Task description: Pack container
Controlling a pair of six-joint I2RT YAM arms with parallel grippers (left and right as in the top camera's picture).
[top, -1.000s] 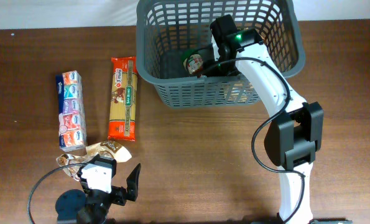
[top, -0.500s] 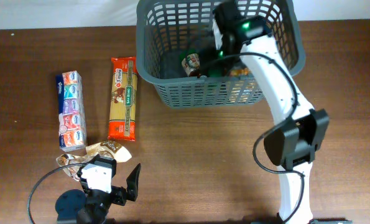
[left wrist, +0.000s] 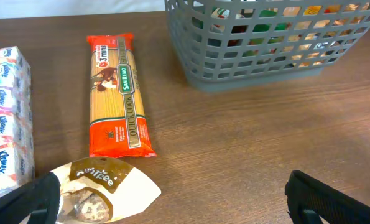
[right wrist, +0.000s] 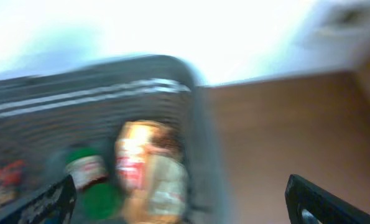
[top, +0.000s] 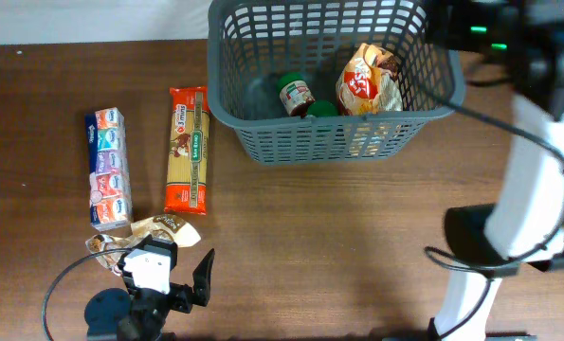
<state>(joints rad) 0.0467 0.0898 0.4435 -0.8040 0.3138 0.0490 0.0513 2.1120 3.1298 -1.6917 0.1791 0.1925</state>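
Observation:
The container, a dark grey slotted basket [top: 227, 112], stands at the table's far middle. Inside it lie a green-lidded jar [top: 296, 95] and a red and tan snack bag [top: 369, 83]. My right gripper [right wrist: 178, 205] hangs high over the basket's right rim [right wrist: 200, 130], blurred, open and holding nothing. My left gripper [left wrist: 172, 205] hovers well above the table at the near left, open and empty. A white and brown cookie pouch [left wrist: 104, 190] lies by its left finger. Further out lie an orange spaghetti pack [left wrist: 116, 93] and a tissue pack [left wrist: 4, 124].
The spaghetti pack [top: 187, 150] and tissue pack [top: 109, 169] lie side by side left of the basket, with the cookie pouch [top: 154, 229] just in front of them. My right arm's white links [top: 533, 189] rise along the right side. Bare brown wood spans the middle.
My right gripper opened, let go of the snack bag inside the basket, and rose out up and to the right. The left arm has not moved.

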